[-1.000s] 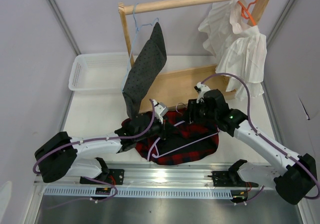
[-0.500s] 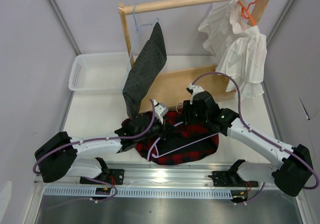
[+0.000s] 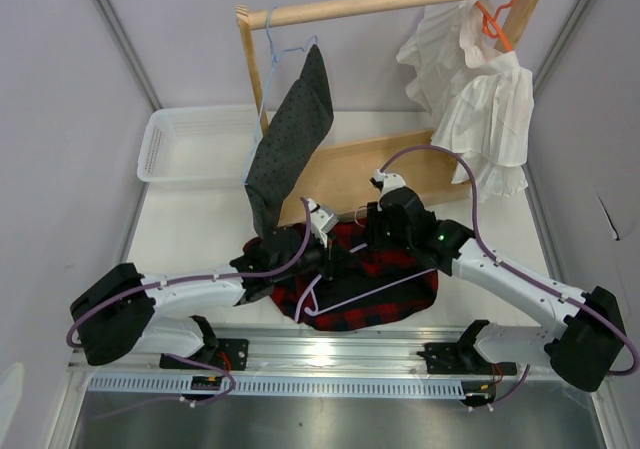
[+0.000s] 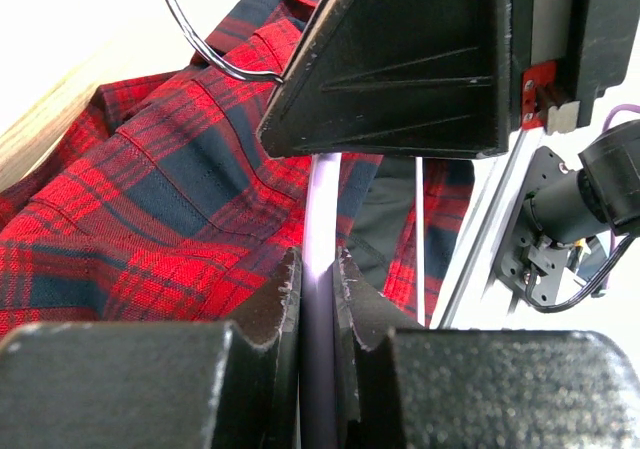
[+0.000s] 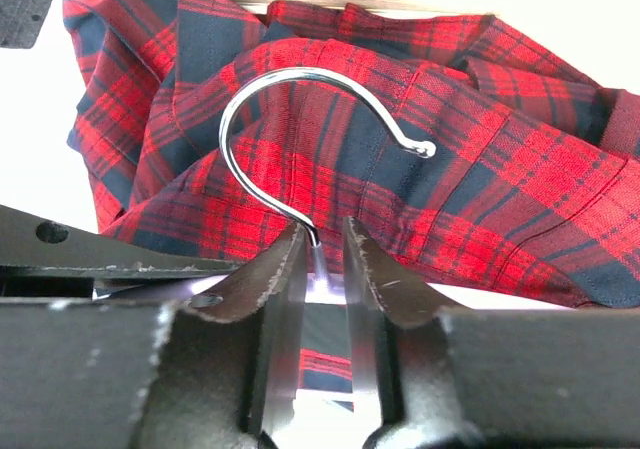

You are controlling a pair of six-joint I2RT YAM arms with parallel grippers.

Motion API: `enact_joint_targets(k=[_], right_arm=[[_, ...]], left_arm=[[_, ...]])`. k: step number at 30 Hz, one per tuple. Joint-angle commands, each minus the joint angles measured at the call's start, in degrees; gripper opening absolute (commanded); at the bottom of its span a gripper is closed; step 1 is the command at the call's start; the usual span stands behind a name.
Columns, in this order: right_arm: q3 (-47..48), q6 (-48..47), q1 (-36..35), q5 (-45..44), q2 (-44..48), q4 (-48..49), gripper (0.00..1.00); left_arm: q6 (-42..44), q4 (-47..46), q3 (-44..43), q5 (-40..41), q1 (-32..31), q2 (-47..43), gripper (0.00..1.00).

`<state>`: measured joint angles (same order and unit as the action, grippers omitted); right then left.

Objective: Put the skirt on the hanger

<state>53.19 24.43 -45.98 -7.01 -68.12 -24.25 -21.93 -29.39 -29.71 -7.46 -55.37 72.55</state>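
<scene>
Right now I am clamping my left tool on the hanger. Its fingers are pressing the pale lilac bar from both sides, with no gap showing on either side. The opening is narrow, only as wide as that thin bar.

My right tool is reaching in from the other side and sitting at the neck of the hanger, where the silver hook is rising out of the lilac plastic. Its fingers are standing close on both sides of the neck. Whether they are pinching it or just flanking it, I cannot tell.

The skirt is lying bunched on the bench, near the middle of the near edge and just in front of the wooden rack base. The hanger is lying across the top of the skirt, and the hook is curving over the plaid cloth toward the far edge.
</scene>
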Motion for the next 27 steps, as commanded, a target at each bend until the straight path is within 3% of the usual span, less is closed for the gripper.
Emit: enact_joint_targets(k=[1, 3, 4, 8, 13, 16, 25, 27], right_arm=[[1.65, 0.89, -0.78, -2.13, -0.53, 1.31, 0.19], [1.83, 1.24, -0.87, -3.01, -0.61, 0.87, 0.1], [1.83, 1.24, -0.87, -3.36, -0.7, 0.52, 0.0], [2.01, 1.33, -0.87, -5.03, -0.44, -0.27, 0.0], [1.92, 1.5, -0.96, -6.35, 1.4, -0.71, 0.0], [2.09, 1.5, -1.04, -6.53, 1.93, -0.97, 0.0], [1.83, 1.15, -1.57, -8.19, 2.2, -1.06, 0.0], [2.35, 0.54, -1.48, -9.43, 2.29, -1.67, 0.0]], left_arm=[[0.84, -5.42, -3.42, -1.24, -0.44, 0.13, 0.0], [0.66, -5.51, -3.51, -1.24, -0.52, 0.13, 0.0], [0.75, -5.33, -3.6, -1.24, -0.52, 0.31, 0.0], [0.66, -3.4, -4.47, -0.71, -0.52, 0.05, 0.03], [0.66, 2.14, -3.51, 2.71, -0.52, -3.9, 0.26], [0.58, 5.29, -3.07, 4.55, -0.52, -6.01, 0.34], [0.23, 13.56, -2.71, 7.2, -0.52, -14.28, 0.44], [-0.65, 16.8, -2.54, 11.57, -0.52, -16.99, 0.45]])
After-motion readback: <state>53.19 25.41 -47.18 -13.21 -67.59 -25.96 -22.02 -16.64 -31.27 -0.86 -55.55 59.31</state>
